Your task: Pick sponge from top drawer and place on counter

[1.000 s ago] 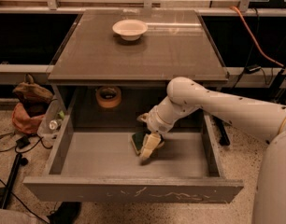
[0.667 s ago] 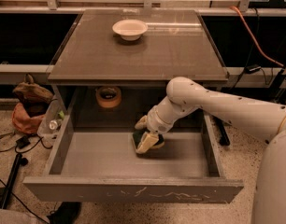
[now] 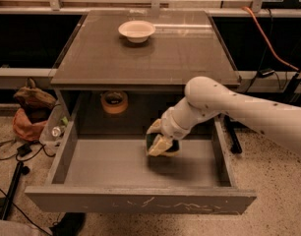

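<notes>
Item: gripper, inside the top drawer, right of centre and over the grey floor. Fingers are closed on the sponge, whose dark green face shows between the pale finger pads.

Change noted: against the view a second ago, the gripper with its load sits slightly higher and a little further towards the back of the drawer. The sponge now appears clear of the floor, with a soft shadow under it. Judged meaning: the grasp has taken and the lift out of the drawer is under way. Placing is not yet done.

Item: arm, white, entering from the right edge. It crosses above the drawer's right wall, bends at a rounded joint just beside the counter's front right corner, then slopes down and left to the wrist. The wrist is tilted, with the fingers pointing down and towards the front.

Item: counter, directly above the drawer and overhanging its rear part. Judged requirement: the load must go up and then back over the counter's front edge before it can be set down.

Other entries: pale bowl at the far side of the counter; tan tape roll at the back of the drawer, left of the gripper and well apart from it
</notes>
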`<state>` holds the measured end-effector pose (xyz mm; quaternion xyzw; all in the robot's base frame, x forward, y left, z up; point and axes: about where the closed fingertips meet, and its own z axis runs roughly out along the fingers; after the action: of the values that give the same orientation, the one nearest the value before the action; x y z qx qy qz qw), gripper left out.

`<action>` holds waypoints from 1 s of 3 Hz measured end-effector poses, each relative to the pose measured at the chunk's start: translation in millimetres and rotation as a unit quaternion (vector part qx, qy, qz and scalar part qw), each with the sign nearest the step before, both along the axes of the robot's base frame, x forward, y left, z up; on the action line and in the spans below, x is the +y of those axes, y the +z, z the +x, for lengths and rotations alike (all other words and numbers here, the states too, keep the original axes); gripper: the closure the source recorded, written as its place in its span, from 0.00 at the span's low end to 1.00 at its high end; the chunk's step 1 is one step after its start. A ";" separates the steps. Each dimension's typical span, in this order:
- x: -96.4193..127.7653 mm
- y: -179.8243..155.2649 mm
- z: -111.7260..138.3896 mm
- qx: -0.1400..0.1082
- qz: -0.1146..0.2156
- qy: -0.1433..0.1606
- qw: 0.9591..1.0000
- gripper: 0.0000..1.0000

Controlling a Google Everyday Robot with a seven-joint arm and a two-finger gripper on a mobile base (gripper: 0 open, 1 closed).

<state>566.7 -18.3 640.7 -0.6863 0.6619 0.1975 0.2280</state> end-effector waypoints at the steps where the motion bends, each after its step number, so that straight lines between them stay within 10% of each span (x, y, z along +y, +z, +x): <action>1: -16.2 77.7 -16.2 -0.044 -0.023 -0.032 0.998 1.00; 2: -17.6 171.2 -14.2 -0.111 -0.055 -0.034 0.992 1.00; 3: -17.5 170.3 -14.2 -0.110 -0.055 -0.034 0.992 1.00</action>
<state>552.5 -35.9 811.1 -0.6928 0.6652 0.0761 0.2677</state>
